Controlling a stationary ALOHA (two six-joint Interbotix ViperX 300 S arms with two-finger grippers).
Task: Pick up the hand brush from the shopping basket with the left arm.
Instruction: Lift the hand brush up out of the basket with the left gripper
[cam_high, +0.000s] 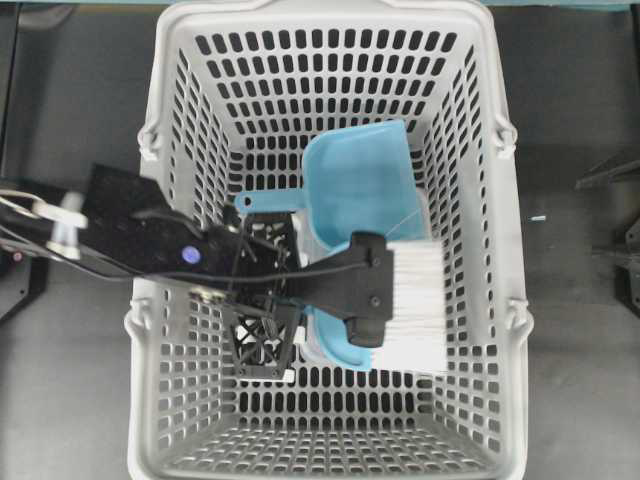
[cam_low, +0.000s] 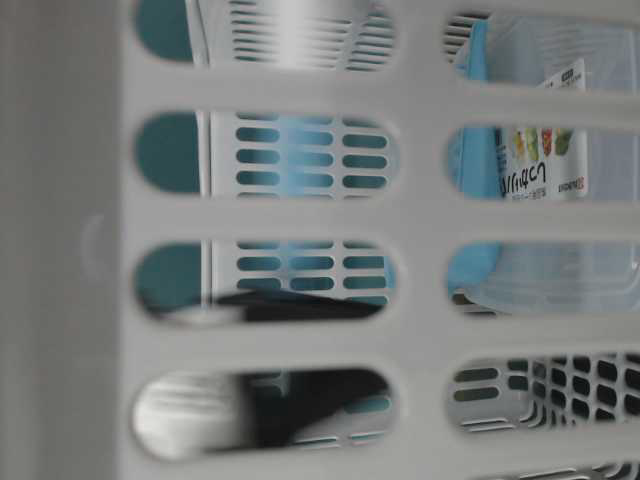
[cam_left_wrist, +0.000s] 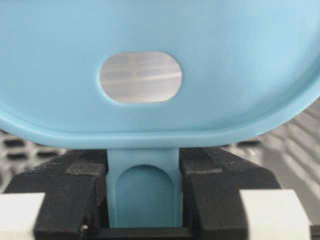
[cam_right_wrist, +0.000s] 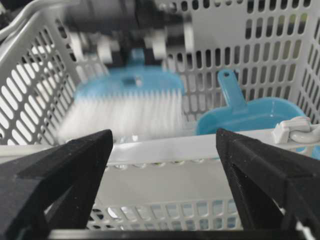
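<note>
The light-blue hand brush (cam_high: 415, 300) is inside the grey shopping basket (cam_high: 180, 400), its white bristles fanning to the right. My left gripper (cam_high: 368, 293) reaches over the basket's left wall and is shut on the brush's thin handle. In the left wrist view the black fingers (cam_left_wrist: 220, 175) press both sides of the handle, with the rounded brush head (cam_left_wrist: 160, 65) just beyond my left gripper (cam_left_wrist: 143, 172). The right wrist view shows the brush (cam_right_wrist: 125, 107) blurred, bristles downward. My right gripper (cam_right_wrist: 165, 150) stands open outside the basket rim (cam_right_wrist: 175, 147), holding nothing.
A light-blue dustpan (cam_high: 365, 180) lies in the basket just behind the brush, and its handle (cam_right_wrist: 230, 90) points to the left wall. A clear package with a printed label (cam_low: 545, 150) shows through the basket's slots (cam_low: 300, 215). Dark table surrounds the basket.
</note>
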